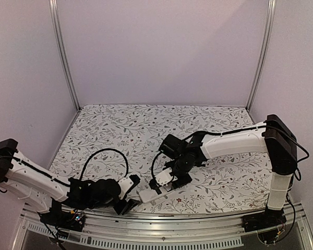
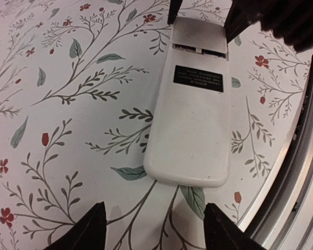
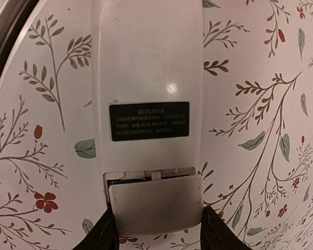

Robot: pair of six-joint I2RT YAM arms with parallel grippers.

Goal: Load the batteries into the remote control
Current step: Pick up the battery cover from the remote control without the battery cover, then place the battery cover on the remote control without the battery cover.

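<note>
The remote control (image 2: 190,130) lies back up on the floral cloth near the table's front edge, a black label on its white back. In the top view the remote control (image 1: 147,195) sits between both grippers. My right gripper (image 3: 157,211) is shut on the white battery cover (image 3: 155,203) at one end. The cover sits slightly off the slot, so a thin dark gap shows along its edge. My left gripper (image 2: 154,208) stands open just short of the remote's other end, nothing between its fingers (image 2: 78,232). The batteries are out of view.
A metal rail (image 2: 297,172) runs along the table's front edge, close beside the remote. The floral cloth (image 1: 146,125) stretches back to the white walls, with upright frame posts (image 1: 65,57) in the rear corners.
</note>
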